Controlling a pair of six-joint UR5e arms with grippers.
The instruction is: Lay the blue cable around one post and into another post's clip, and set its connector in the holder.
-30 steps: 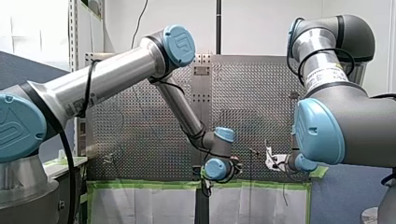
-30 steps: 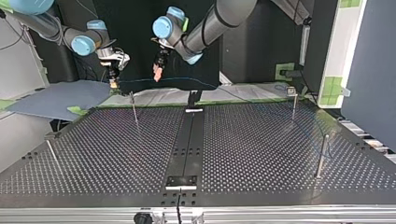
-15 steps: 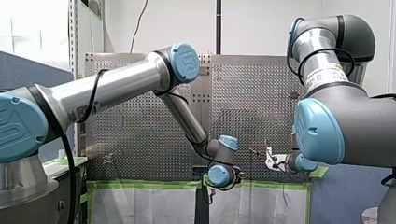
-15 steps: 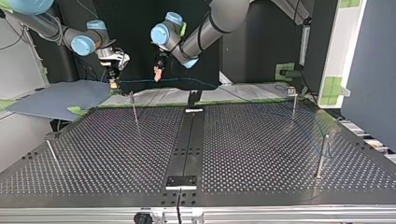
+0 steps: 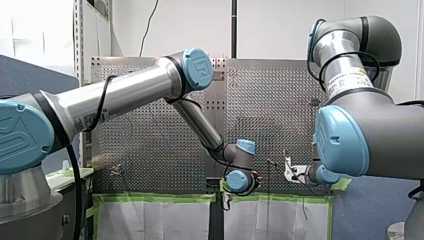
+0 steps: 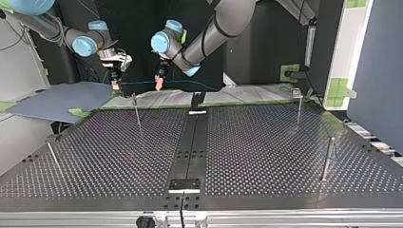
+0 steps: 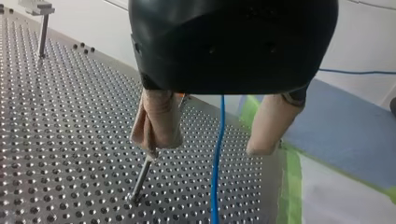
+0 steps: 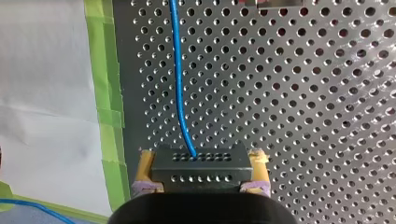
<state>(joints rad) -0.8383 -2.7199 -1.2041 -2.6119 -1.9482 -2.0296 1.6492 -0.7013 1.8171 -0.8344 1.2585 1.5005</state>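
- My left end effector [image 6: 158,84] has dropped lower and shifted toward the top view's left over the last second. It now hangs near the thin, upright metal post [image 6: 137,110] at the far edge of the perforated metal tabletop [image 6: 266,156]. My right end effector [image 6: 114,83] has stayed where it was.
- This reads as the approach to routing. The thin blue cable [image 7: 216,158] is being brought up to a post, but it is not yet laid around one, nor seated in any clip.
- In the left wrist view the left end effector's beige pads [image 7: 156,119] stand wide apart. The blue cable runs freely down the gap between them and appears to touch neither, so this end effector grips nothing. The post stands just under one pad's tip.
- In the right wrist view the right end effector is clamped on the black, hole-dotted connector block [image 8: 200,173], with its yellow pads [image 8: 259,170] pressed against both ends. The blue cable leaves the connector and runs out over the tabletop.
- The connector is therefore held above the tabletop near its taped edge and is not set in a holder. I cannot tell which fixture the holder is.
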